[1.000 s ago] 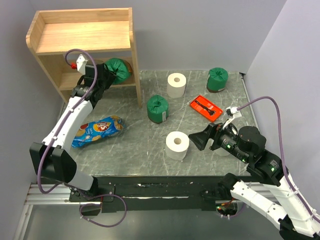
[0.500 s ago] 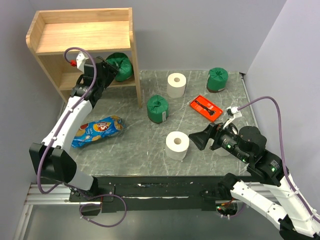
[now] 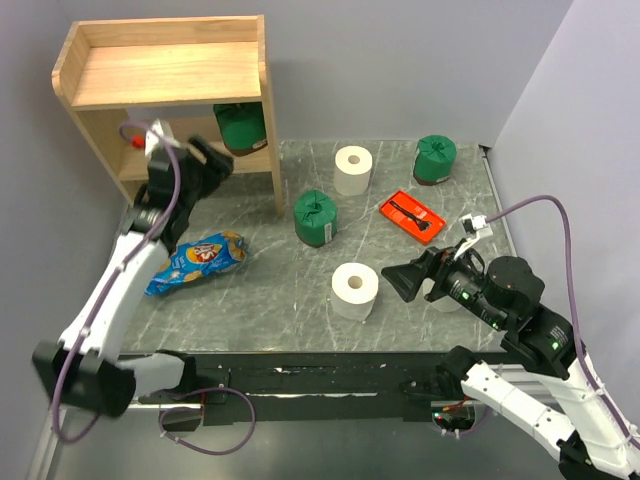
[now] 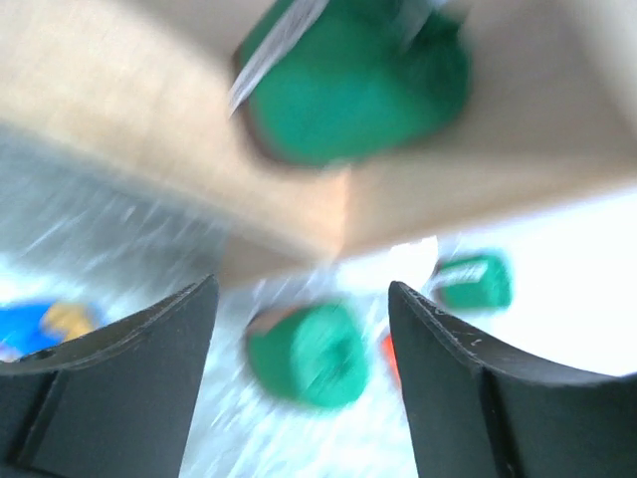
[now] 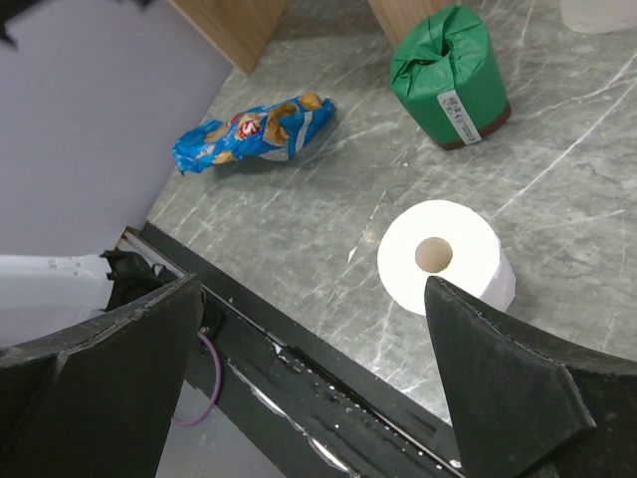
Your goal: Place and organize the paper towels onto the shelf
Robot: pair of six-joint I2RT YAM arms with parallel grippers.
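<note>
Paper towels mostly wait on the desk [image 3: 260,290]: the nearest white roll [image 3: 354,290] stands just beside my right pincer [image 3: 392,283], gaping and empty, so I'd close on it next. Farther left, my left pincer [image 3: 218,160] hangs parted, empty, before the shelf [image 3: 160,75], one green roll [image 3: 240,127] on its lower tier. Left wrist view is smeared.

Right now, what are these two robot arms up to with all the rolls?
They are putting paper towels on the wooden shelf. One green roll sits on its lower tier, and the left gripper is open just in front of it. The right gripper is open too, hovering beside a white roll. Others stand on the table.
</note>
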